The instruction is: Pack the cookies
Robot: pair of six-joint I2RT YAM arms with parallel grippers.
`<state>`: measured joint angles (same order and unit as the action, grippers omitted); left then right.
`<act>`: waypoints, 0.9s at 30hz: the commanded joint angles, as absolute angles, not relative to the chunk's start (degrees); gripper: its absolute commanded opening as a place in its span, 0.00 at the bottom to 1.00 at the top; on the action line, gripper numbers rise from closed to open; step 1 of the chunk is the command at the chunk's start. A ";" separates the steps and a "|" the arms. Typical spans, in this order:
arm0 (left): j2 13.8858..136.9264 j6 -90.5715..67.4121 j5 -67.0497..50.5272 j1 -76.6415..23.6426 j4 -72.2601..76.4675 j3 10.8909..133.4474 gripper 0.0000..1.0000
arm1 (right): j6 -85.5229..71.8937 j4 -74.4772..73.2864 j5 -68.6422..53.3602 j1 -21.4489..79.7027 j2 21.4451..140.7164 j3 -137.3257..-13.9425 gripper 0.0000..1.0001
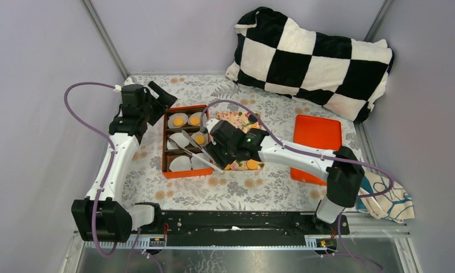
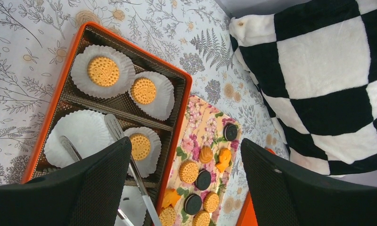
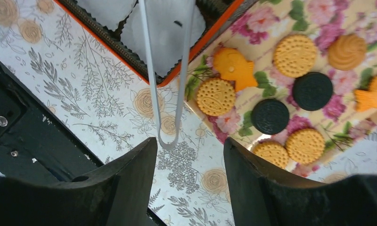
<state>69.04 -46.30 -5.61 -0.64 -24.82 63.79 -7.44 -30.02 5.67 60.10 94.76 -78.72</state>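
Lying on the tray (image 3: 351, 21) beside the box (image 2: 183, 89), most cookies (image 3: 295, 55) are not packed yet; three sit in cups (image 2: 83, 129). They look light, hard and crumbly, so pinch softly at the edges. The left gripper (image 2: 185, 146) and right gripper (image 3: 189, 143) both have fingers apart; the tongs (image 3: 149, 70) seem to lie loose.

Seen from above, your right arm (image 1: 293, 152) hides most of the floral-patterned rectangular tray (image 1: 236, 116) and its small flat round cookies (image 1: 252, 164). In the right wrist view, the top edge cuts off the tips of the slim metal tongs (image 3: 150, 70).
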 commanded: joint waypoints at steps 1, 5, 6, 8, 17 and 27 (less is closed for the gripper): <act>68.91 -45.29 -6.42 -0.26 -22.07 62.54 0.90 | -5.17 -30.32 2.49 61.13 99.36 -83.35 0.61; 68.60 -44.93 -5.83 -0.20 -22.49 62.58 0.90 | -4.33 -30.19 1.18 61.42 102.73 -85.76 0.63; 68.59 -44.84 -5.68 -0.18 -22.62 62.50 0.90 | -4.16 -30.30 1.10 61.46 103.59 -86.35 0.64; 68.73 -44.74 -5.54 -0.21 -22.66 62.39 0.90 | -3.41 -30.45 1.27 61.57 105.32 -87.32 0.66; 69.19 -44.57 -5.51 -0.20 -22.46 62.05 0.90 | -3.01 -31.75 1.94 61.61 114.15 -93.75 0.67; 69.86 -44.21 -5.77 -0.18 -22.46 61.69 0.90 | -2.58 -31.32 3.07 61.56 116.53 -96.68 0.60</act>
<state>69.32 -45.45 -5.61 -0.64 -24.40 62.74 -3.42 -31.38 2.44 61.08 116.57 -94.37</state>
